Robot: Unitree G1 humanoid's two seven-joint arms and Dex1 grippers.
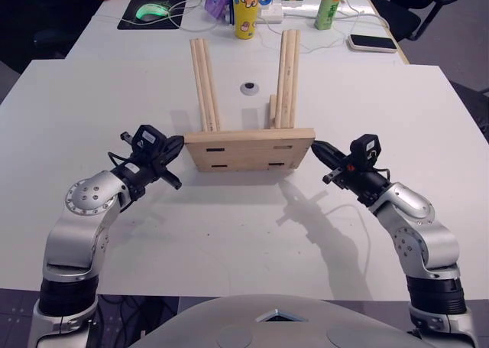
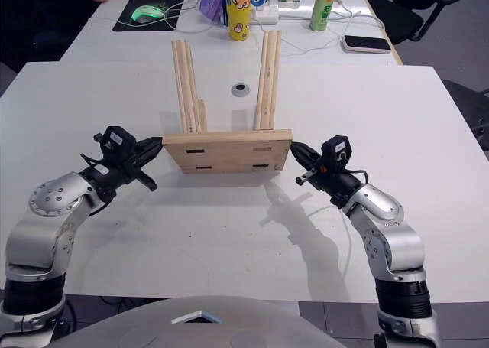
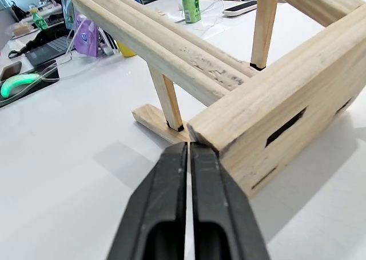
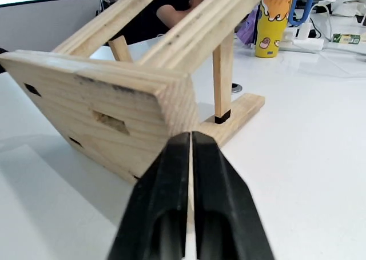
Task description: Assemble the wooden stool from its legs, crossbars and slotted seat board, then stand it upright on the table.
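Spreading wide and white under everything, the counter carries the stool, which looks fully put together but lies on its side near the middle, not yet upright. Its seat board stands on one long edge facing the robot. The two pairs of legs run flat across the counter away from it, joined by short crossbars. The left hand sits at the board's left end and the right hand at its right end. Both are closed with nothing between the fingers, and the tips are at or just beside the board's upper corners; I cannot tell whether they touch. Small dark slots show in the board's face. The stool is probably stiff, fairly light pale wood, and its smooth sanded faces could slide in narrow fingers. The pegged joints may be only push-fit, so pulling on a single leg risks loosening one. The safer hold looks like the two short ends of the seat board, pinched evenly from both sides, to tip the stool until its leg ends meet the counter.
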